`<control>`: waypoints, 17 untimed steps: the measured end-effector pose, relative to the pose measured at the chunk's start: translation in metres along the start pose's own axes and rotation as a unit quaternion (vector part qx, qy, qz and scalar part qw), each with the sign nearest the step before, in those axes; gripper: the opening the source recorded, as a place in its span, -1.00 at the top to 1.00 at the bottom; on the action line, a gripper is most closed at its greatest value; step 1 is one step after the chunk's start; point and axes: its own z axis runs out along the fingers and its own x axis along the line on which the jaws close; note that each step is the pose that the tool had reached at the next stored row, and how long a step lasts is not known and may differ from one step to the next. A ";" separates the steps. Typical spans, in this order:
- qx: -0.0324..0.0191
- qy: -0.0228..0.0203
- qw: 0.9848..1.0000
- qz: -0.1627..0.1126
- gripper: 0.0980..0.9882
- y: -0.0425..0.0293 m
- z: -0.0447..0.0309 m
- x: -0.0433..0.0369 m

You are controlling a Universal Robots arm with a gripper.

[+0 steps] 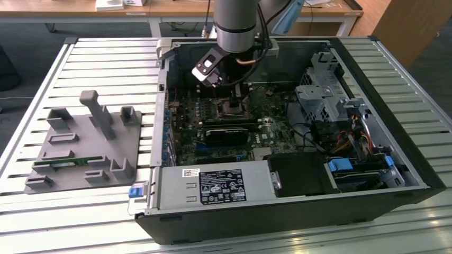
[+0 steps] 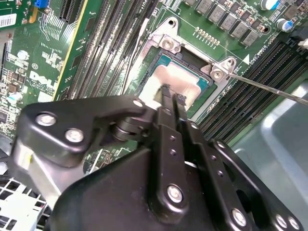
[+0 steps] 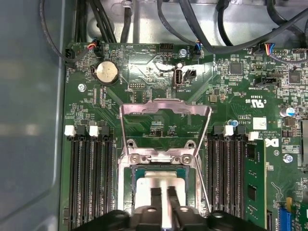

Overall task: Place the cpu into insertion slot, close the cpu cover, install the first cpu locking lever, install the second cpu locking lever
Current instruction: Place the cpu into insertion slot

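Black gripper (image 2: pixel 171 94), closest item in both wrist views: I log its fingers (image 3: pixel 156 199) drawn nearly together with a slit between them, tips over the cpu (image 3: pixel 144 190). I cannot confirm contact.

Item: cpu, dull silver top, lying flat in its socket on the green motherboard (image 3: pixel 144 62).

Item: cpu cover (image 3: pixel 166 107), silvery frame, swung open and standing just beyond the socket. One thin locking lever (image 2: pixel 269 89) angles free beside it.

Item: memory module (image 3: pixel 252 178), seated in a slot next to the socket; coin cell (image 3: pixel 107 72) farther up the board.

Container: open computer case (image 1: pixel 282 222), holding the board, cabling and a power supply (image 1: pixel 211 185) with a white printed label, too small for me to read.

Container: grey fixture block (image 1: pixel 84 143), on the exterior view's left, holding one green memory stick (image 1: pixel 67 164).

Surface: slatted metal table (image 1: pixel 71 53).

Room: wooden desks (image 1: pixel 177 8) behind.
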 end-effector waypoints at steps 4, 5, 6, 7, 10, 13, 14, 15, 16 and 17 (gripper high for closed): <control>0.000 0.000 1.000 0.000 0.98 0.0001 -0.0013 0.0000; 0.000 0.000 1.000 0.000 0.98 0.0001 -0.0017 0.0000; 0.000 0.000 1.000 0.000 0.98 0.0001 -0.0021 -0.0001; 0.000 0.000 1.000 0.000 0.98 0.0002 -0.0024 0.0000; 0.000 0.000 1.000 0.000 0.98 0.0002 -0.0030 0.0000; 0.000 0.000 1.000 0.000 0.98 0.0003 -0.0034 0.0000; 0.000 0.000 1.000 0.000 0.98 0.0003 -0.0036 0.0000; 0.000 0.000 1.000 0.000 0.98 0.0003 -0.0041 -0.0001; 0.000 0.000 1.000 0.000 0.98 0.0003 -0.0046 -0.0001; 0.000 0.000 1.000 0.000 0.98 0.0003 -0.0050 -0.0001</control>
